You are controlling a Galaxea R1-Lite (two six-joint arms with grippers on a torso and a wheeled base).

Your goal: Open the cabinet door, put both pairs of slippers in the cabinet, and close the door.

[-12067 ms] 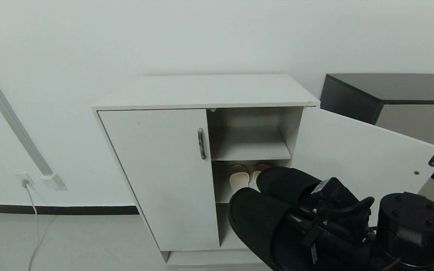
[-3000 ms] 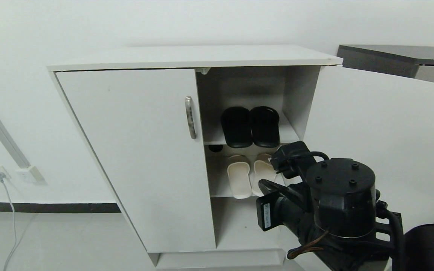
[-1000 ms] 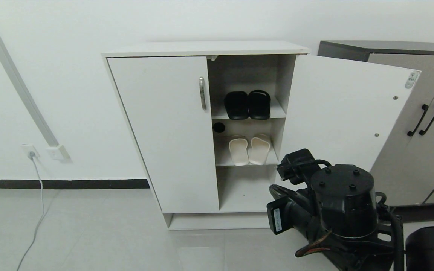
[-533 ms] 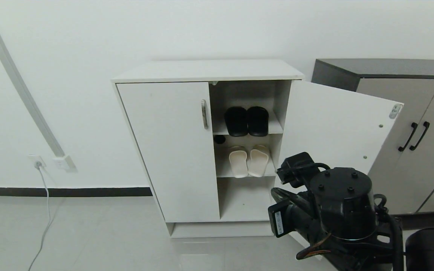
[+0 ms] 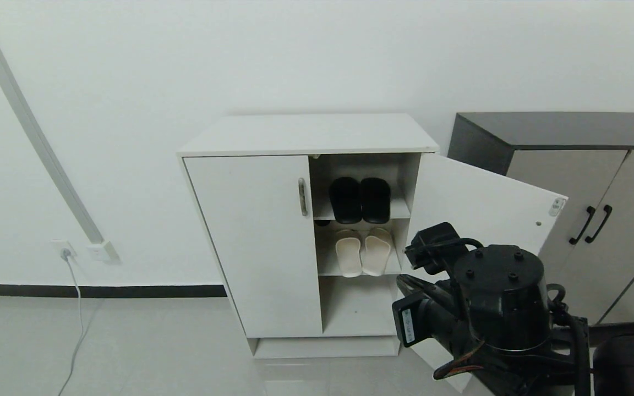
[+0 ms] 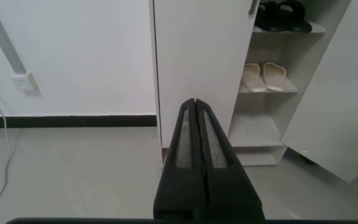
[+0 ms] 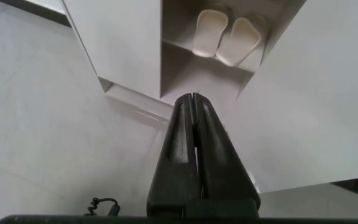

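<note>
A: Any readable text?
B: None. One white label (image 5: 405, 325) sits on the right arm, well back from the fingers of the right gripper (image 7: 193, 98); its print is too small to read.
A: And the cabinet (image 5: 251, 242)?
B: No legible marks, numbers or signs.

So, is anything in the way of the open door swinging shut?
Possibly the right hand: it sits before the opening, on the inner side of the open door. The black slippers and cream slippers lie on their shelves, the cream heels about at the shelf's front edge.
</note>
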